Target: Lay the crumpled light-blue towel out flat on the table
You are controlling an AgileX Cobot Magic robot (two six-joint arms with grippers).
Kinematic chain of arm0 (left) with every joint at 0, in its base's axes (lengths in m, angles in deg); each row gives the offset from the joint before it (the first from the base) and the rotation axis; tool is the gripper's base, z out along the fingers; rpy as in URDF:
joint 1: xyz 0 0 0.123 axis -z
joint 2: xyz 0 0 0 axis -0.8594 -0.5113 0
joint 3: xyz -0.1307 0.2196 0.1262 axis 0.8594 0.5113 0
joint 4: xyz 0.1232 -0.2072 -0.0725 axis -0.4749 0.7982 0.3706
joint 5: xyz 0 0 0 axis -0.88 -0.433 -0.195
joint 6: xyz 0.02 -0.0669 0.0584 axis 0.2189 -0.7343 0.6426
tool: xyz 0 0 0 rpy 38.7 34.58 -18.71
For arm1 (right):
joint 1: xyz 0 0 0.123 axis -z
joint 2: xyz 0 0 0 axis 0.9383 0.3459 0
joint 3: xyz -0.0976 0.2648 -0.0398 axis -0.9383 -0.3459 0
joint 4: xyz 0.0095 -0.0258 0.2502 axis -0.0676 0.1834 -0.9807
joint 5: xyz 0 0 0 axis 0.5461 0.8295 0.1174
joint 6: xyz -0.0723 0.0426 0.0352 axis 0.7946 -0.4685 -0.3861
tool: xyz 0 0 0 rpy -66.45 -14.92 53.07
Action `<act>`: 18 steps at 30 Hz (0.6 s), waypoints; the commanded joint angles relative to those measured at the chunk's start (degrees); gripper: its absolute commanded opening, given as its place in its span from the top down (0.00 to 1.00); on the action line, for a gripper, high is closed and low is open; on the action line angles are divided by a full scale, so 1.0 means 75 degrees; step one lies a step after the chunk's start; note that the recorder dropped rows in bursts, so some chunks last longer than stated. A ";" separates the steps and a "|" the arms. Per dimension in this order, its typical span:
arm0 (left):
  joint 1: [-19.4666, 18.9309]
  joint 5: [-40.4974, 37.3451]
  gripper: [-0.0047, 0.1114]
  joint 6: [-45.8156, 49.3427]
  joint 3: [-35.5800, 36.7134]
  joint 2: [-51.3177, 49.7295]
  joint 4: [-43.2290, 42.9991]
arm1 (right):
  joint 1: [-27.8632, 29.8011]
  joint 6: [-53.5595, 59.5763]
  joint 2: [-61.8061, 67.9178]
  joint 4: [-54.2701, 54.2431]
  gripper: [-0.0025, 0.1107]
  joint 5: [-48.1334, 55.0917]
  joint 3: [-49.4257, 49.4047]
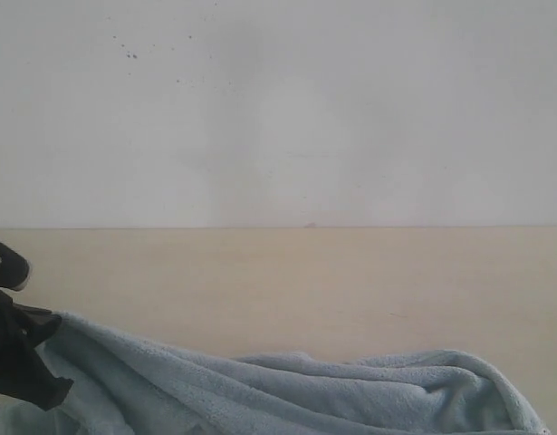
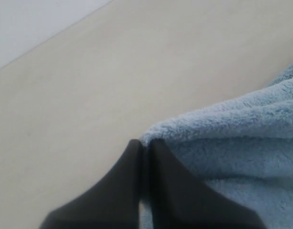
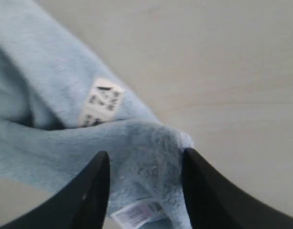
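The light-blue towel (image 1: 287, 394) lies crumpled in folds along the near edge of the beige table (image 1: 305, 281). My left gripper (image 1: 52, 385) is at the towel's left end. In the left wrist view, that gripper (image 2: 145, 145) is shut on the towel's edge (image 2: 241, 138), with a strip of cloth pinched between the black fingers. In the right wrist view, the right gripper (image 3: 145, 160) stands open, and a bunched corner of the towel (image 3: 51, 95) sits between its fingers. A white care tag (image 3: 101, 102) shows on the cloth, and a second tag (image 3: 136, 212) hangs below the corner.
A white wall (image 1: 278, 109) rises behind the table's far edge. Bare tabletop (image 2: 89, 86) stretches beyond the towel toward the wall.
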State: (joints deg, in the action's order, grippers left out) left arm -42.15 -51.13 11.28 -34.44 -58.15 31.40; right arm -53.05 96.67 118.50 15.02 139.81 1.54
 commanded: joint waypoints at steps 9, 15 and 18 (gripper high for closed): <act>-0.0031 -0.0016 0.93 -0.0070 -0.0042 0.0046 0.0088 | 0.0049 0.0850 -0.0002 -0.0419 0.89 0.0283 -0.0013; -0.0031 -0.0054 0.93 -0.0070 -0.0042 0.0046 0.0088 | 0.0049 -0.1011 -0.0002 0.1700 0.65 0.0261 -0.0013; -0.0031 0.0012 0.93 -0.0070 -0.0042 0.0046 0.0088 | 0.0049 -0.0954 -0.0002 0.1544 0.57 0.0250 -0.0013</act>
State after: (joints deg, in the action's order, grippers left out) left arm -42.15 -52.08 11.17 -34.44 -58.15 31.40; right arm -53.00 90.85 118.50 25.88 141.90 1.54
